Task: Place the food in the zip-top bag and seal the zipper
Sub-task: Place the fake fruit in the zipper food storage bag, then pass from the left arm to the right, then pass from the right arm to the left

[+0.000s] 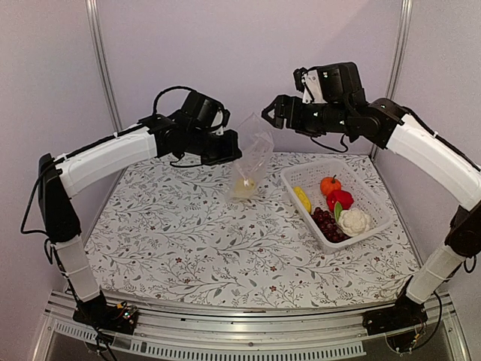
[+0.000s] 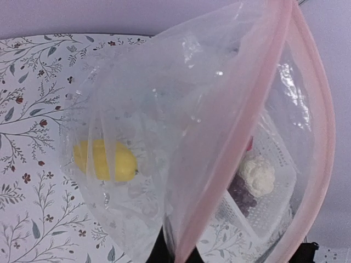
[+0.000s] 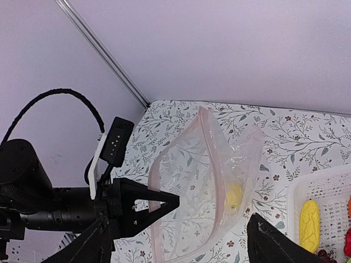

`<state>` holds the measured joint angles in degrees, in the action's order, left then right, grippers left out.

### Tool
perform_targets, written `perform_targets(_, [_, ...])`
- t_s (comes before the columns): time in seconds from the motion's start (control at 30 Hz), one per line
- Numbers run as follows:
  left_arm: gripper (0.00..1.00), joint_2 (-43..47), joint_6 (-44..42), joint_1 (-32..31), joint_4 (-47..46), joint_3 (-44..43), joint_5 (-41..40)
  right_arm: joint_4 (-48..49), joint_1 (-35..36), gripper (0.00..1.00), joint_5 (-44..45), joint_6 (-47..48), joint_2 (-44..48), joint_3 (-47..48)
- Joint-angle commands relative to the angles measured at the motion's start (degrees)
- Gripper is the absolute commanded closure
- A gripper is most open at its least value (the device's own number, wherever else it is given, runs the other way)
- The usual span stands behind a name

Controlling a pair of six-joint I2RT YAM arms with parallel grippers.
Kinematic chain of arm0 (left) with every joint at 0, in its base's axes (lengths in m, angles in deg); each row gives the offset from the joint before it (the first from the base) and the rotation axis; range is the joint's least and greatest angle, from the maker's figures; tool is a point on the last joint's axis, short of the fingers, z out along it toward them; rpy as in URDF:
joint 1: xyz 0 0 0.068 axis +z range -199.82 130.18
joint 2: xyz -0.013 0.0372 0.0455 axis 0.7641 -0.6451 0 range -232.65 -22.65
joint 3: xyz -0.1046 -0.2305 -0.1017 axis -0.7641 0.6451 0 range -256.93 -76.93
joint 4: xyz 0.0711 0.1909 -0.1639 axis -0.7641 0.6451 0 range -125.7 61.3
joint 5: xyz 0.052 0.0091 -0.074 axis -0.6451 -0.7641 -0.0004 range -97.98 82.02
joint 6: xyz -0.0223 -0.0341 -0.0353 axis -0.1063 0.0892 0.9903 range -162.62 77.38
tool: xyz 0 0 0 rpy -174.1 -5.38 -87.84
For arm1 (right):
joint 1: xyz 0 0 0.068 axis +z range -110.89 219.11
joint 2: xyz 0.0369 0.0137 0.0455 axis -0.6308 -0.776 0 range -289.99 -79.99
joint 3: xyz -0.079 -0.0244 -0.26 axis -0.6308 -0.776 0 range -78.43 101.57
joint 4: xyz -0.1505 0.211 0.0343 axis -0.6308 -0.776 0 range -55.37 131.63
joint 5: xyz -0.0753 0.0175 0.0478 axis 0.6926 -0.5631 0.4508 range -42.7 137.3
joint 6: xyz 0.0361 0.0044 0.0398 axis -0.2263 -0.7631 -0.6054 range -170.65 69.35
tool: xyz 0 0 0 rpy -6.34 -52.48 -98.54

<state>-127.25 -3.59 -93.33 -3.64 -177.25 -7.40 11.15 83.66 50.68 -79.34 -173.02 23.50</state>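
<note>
The clear zip-top bag hangs upright over the table with its mouth open. My left gripper is shut on its rim; in the left wrist view the dark fingertips pinch the pale pink zipper. One yellow piece of food lies at the bag's bottom. My right gripper hovers open above the mouth, holding nothing; its wrist view looks down into the bag. The other food sits in the white basket: a yellow piece, pumpkin, pepper, grapes, cauliflower.
The white perforated basket stands at the right on the floral tablecloth. Purple walls with metal corner rails close in the back and sides. The left gripper reaches in from the left in the right wrist view.
</note>
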Motion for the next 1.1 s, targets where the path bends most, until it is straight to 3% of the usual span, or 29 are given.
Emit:
perform_targets(0.0, [1.0,1.6,-1.5,0.6,1.6,0.3,0.2,-6.6,-0.1,0.17,3.6,2.9,-0.1,1.7])
perform_targets(0.13, [1.0,1.2,-2.9,0.4,2.6,-0.5,3.0,-12.6,-0.1,0.17,0.9,6.0,-6.3,6.7])
perform_targets(0.37, [0.98,1.0,-4.8,-0.5,5.5,-3.0,3.2,-11.7,-0.1,0.23,4.7,6.7,-11.3,8.6])
perform_targets(0.43, [0.98,1.1,-5.0,-0.9,6.7,-3.4,2.9,-11.8,-0.1,0.39,5.4,6.2,-13.0,10.1])
perform_targets(0.47, [0.97,1.1,-5.2,-1.0,7.3,-3.7,2.9,-11.9,-0.1,0.52,5.5,6.0,-13.7,10.5])
perform_targets(0.53, [0.88,1.0,-5.8,-1.3,9.8,-4.9,2.1,-12.3,-0.1,0.81,5.0,5.3,-14.8,11.3])
perform_targets(0.6, [0.74,0.3,-5.6,-1.7,14.2,-7.4,-0.1,-12.3,-0.1,1.0,4.1,4.0,-15.1,11.4])
perform_targets(0.73, [0.64,-1.7,-1.7,-2.4,23.7,-13.0,-3.6,-11.1,-0.1,1.0,3.8,0.5,-14.0,10.6])
perform_targets(1.07, [0.6,-4.7,-0.4,-6.1,29.4,-19.0,-2.4,-7.5,-0.1,1.0,1.6,-3.9,-14.1,10.0])
